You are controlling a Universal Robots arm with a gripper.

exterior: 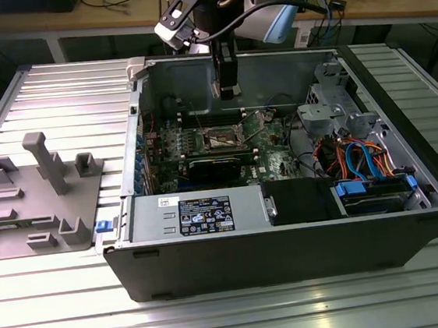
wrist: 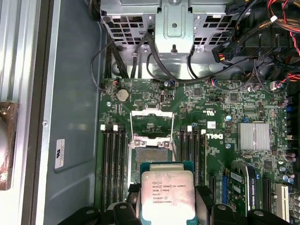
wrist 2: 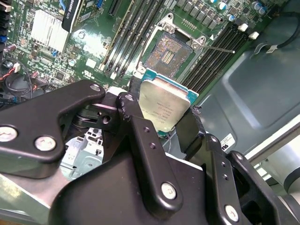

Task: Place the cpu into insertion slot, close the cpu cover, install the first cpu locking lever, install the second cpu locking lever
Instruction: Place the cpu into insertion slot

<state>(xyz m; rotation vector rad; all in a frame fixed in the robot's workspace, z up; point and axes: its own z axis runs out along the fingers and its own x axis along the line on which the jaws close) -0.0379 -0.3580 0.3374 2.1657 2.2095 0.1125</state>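
Observation:
My gripper (wrist 2: 161,118) is shut on the cpu (wrist 2: 164,108), a flat square chip with a silvery top, pinched by its edges between the two black fingers (wrist 2: 130,107). In the first wrist view the cpu (wrist: 167,194) hangs just short of the insertion slot (wrist: 151,153), whose brownish contact field lies bare. The cpu cover (wrist: 152,123) stands swung open on the slot's far side, and a thin lever rod (wrist 2: 219,48) sticks out beside the insertion slot (wrist 2: 169,51). In the exterior view the gripper (exterior: 227,91) hovers inside the open computer case above the insertion slot (exterior: 222,138).
Long memory slots (wrist: 112,168) flank the socket on both sides. A drive cage (exterior: 339,112) and loose cables (exterior: 359,157) fill the case toward the exterior view's right. The power supply (exterior: 201,213) lies along the front wall. A grey fixture plate (exterior: 34,191) sits outside the case.

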